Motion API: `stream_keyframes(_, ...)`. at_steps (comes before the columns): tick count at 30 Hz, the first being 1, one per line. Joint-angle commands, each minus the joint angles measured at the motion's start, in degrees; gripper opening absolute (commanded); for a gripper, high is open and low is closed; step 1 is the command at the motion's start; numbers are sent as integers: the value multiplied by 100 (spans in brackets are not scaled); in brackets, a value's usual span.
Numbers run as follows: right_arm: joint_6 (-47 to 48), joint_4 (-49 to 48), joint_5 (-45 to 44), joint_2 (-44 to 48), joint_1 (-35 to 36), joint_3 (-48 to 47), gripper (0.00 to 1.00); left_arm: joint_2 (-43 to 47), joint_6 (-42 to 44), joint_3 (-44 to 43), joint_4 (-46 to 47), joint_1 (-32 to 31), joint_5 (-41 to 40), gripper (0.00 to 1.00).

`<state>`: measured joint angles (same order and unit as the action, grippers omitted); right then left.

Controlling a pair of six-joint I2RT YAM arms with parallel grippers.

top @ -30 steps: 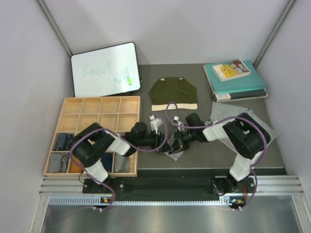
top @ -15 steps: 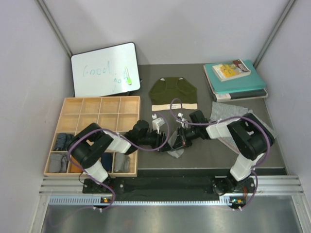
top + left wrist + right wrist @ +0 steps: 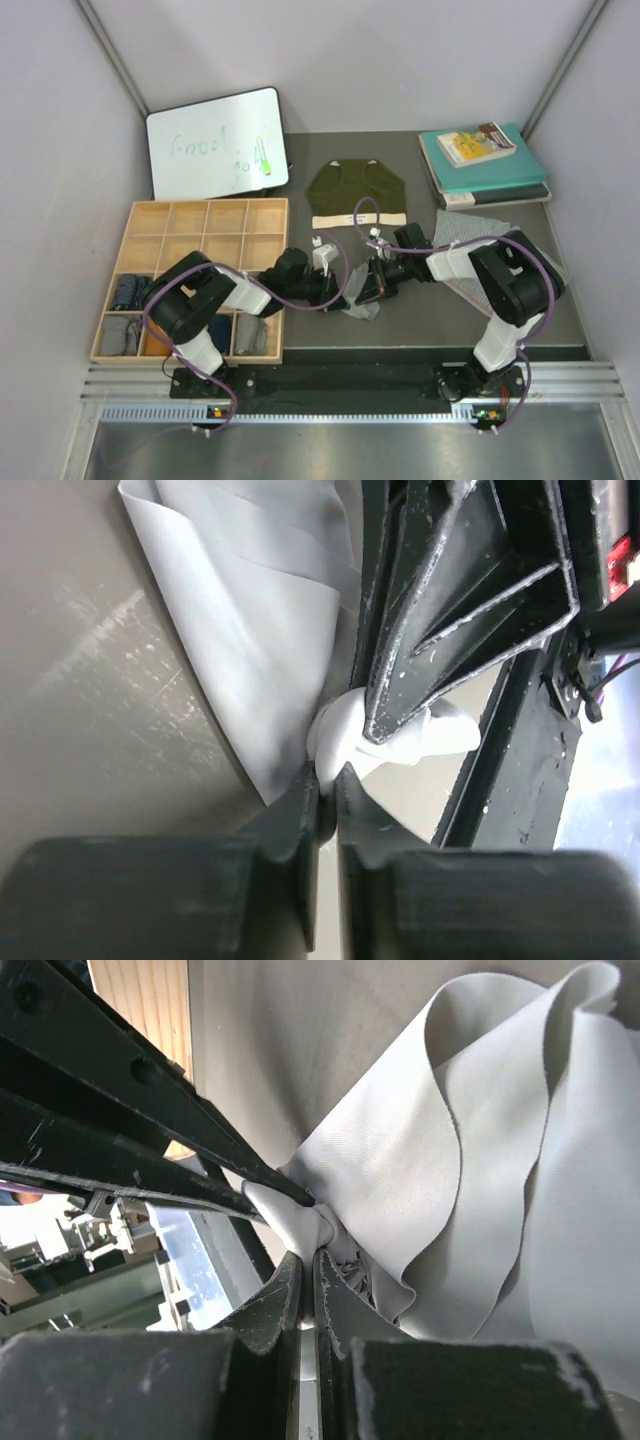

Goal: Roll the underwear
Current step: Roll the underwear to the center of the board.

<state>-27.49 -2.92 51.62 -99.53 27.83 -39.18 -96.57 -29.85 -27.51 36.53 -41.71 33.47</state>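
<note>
Left hand [image 3: 327, 778], right hand [image 3: 309, 1256], underwear [image 3: 480, 1160] between

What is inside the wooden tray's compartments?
In the wooden tray, a dark bundle and a grey bundle occupy near-left compartments. Rear compartments look empty. The left arm covers several near ones.

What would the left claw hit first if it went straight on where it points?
The left claw pinches a bunch of the light grey underwear at its tips; straight beyond, almost touching, sits the right claw gripping the same bunch. It likely hits that claw.
</note>
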Motion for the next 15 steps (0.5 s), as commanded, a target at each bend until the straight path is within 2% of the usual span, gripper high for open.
stream_keyframes(1, 130, -121, -37, 205, -76, -38, 6, -134, 75, -237, -461, -21, -227, 4)
stream_keyframes(2, 112, -139, -90, 362, -76, 6, 14, -125, 84, -264, -576, -12, -358, 0)
stream_keyframes(3, 77, -165, -125, 468, -76, 50, 31, -116, 84, -360, -682, -12, -420, 0)
stream_keyframes(6, 103, -86, -388, 950, -76, 244, 56, -81, 40, -605, -1200, -12, -517, 0)
stream_keyframes(7, 120, -25, -554, 1074, -76, 348, 60, -81, 23, -676, -1462, -3, -526, 0)
stream_keyframes(8, 129, -25, -626, 1215, -76, 410, 68, -98, -21, -729, -1552, -12, -561, 0)
stream_keyframes(11, 147, -164, -960, 1725, -42, 718, 77, -159, -144, -923, -1912, 5, -544, 0)
stream_keyframes(15, 296, -34, -1968, 2226, 432, 920, 79, -274, -293, -1160, -2194, 23, -404, 0)
